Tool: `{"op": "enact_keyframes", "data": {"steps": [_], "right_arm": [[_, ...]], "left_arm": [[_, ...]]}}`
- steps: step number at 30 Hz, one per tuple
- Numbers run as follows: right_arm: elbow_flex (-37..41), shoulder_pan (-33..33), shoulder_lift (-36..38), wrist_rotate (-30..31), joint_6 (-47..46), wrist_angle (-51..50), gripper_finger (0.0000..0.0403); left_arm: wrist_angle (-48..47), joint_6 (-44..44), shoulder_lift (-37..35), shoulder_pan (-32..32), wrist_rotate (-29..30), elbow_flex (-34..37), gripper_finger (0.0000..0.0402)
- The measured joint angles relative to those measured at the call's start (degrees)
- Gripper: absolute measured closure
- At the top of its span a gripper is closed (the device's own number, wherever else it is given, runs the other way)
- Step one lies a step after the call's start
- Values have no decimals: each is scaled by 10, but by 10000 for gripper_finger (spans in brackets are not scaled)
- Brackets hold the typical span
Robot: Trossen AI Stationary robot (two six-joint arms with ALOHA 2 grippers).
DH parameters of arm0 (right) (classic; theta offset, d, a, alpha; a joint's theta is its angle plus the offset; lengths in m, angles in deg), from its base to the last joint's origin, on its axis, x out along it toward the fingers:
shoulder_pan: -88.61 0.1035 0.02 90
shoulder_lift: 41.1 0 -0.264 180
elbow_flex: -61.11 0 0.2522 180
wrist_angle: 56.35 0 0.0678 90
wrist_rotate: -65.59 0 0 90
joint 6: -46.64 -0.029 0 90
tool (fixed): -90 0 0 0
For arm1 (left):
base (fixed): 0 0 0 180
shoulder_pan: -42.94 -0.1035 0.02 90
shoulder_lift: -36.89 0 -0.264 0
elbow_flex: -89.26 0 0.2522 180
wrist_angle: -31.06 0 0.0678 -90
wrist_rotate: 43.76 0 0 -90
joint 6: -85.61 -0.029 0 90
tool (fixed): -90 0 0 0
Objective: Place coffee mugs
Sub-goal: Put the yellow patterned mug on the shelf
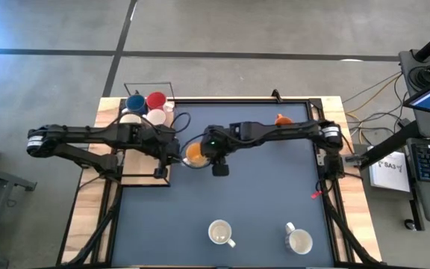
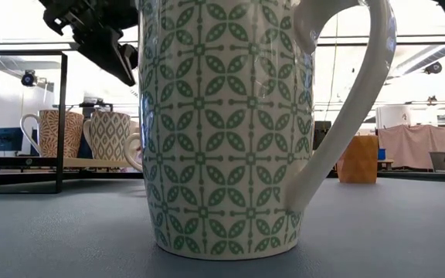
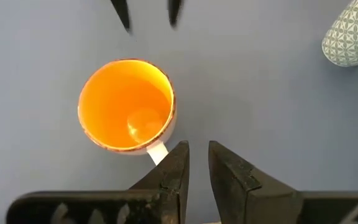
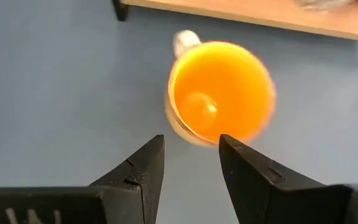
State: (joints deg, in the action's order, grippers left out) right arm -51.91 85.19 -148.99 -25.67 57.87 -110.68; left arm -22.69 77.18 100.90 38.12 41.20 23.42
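An orange mug (image 1: 194, 155) stands upright on the blue mat between my two grippers, its mouth facing up (image 3: 126, 106). My left gripper (image 3: 199, 155) is at its handle side, fingers a narrow gap apart. My right gripper (image 4: 191, 155) hovers open over the mug's opposite rim (image 4: 222, 93); its two fingertips also show apart in the left wrist view. A small orange object (image 1: 282, 119) sits near the far edge. Two white patterned mugs (image 1: 221, 233) (image 1: 298, 240) stand near the near edge. Blue (image 1: 134, 103), red (image 1: 155, 99) and white mugs stand on the rack. My left gripper comes from above with the orange mug's white handle (image 3: 157, 152) passing just beside and under one fingertip (image 3: 178, 158), not between the two fingers. Whether the finger touches the handle, I cannot tell. The mug stands upright on the mat.
A black wire rack (image 1: 144, 131) on a wooden board occupies the table's left far part. A white-and-green patterned mug (image 2: 222, 131) fills the low view, with two patterned mugs (image 2: 52, 131) behind on the rack. Bare blue mat (image 1: 260, 194) lies mid-table.
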Motion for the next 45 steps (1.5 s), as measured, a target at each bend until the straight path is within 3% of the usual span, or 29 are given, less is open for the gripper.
{"op": "enact_keyframes", "data": {"steps": [8, 15, 21, 28, 33, 38, 45], "right_arm": [[16, 0, 58, 63, -64, -117, 280], [112, 0, 117, 79, -126, -142, 286], [220, 0, 170, 80, -165, -104, 286], [325, 0, 221, 79, -195, -24, 284], [368, 0, 243, 79, -219, -3, 287], [396, 0, 253, 78, -234, 9, 285], [415, 0, 253, 77, -251, 23, 289]], "left_arm": [[19, -54, 38, 0, 0, 3, 327], [89, -64, 111, -1, 0, 3, 324], [104, -76, 152, -1, 43, 1, 324], [113, -77, 204, -1, 46, -16, 324], [110, -80, 229, -1, 45, -29, 337], [100, -80, 237, -1, 41, -35, 390], [68, -66, 209, -2, 46, -34, 394]]}}
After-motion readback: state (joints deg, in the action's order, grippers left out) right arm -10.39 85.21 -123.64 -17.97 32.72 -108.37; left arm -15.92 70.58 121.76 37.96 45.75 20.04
